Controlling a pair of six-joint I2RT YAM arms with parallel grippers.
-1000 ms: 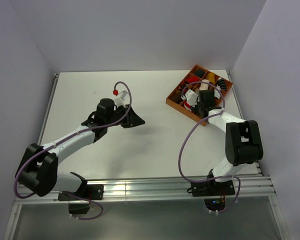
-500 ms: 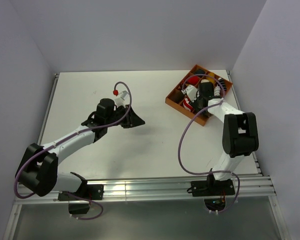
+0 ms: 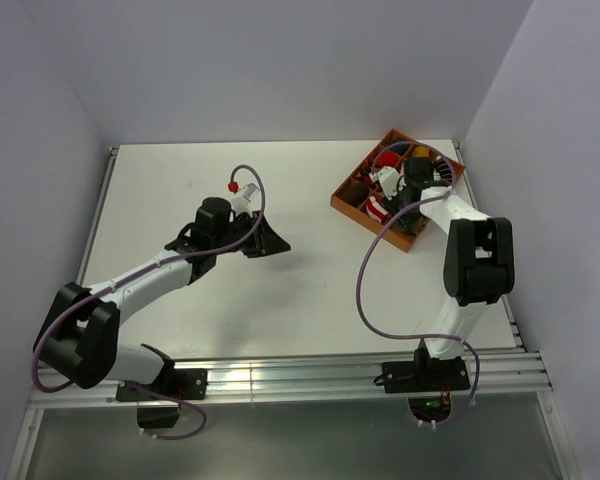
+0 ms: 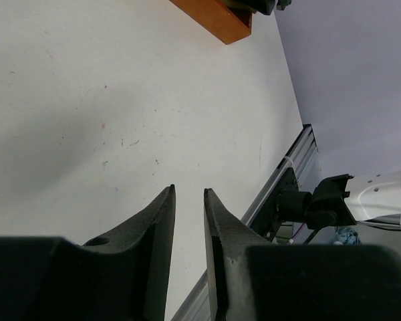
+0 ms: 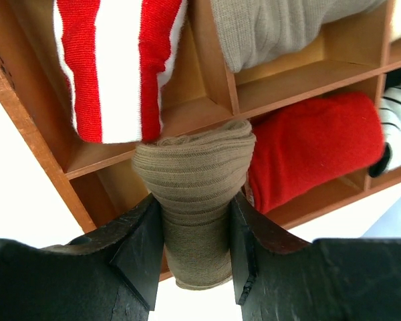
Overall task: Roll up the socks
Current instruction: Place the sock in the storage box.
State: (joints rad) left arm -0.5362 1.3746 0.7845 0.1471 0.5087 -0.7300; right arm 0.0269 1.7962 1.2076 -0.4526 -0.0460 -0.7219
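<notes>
Right jaws, clamped on the rolled tan sock (image 5: 194, 180), have swung further across the tray (image 5: 210, 73) beneath them, so I'd release next; left jaws slightly apart, empty.

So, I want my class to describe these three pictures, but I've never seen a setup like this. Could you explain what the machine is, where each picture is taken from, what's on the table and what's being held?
These are two robot arms bolted at the near edge of a white table. The overhead view looks down from above and behind them. The other two pictures come from a camera on each wrist, so each shows that arm's own black fingers. The left gripper hovers over bare table, its fingers nearly together, holding nothing. An orange wooden tray with compartments sits at the far right of the table. The right gripper is closed on a tan-brown sock at the tray. Beside it in the compartments lie a red-and-white striped sock and a red roll.
</notes>
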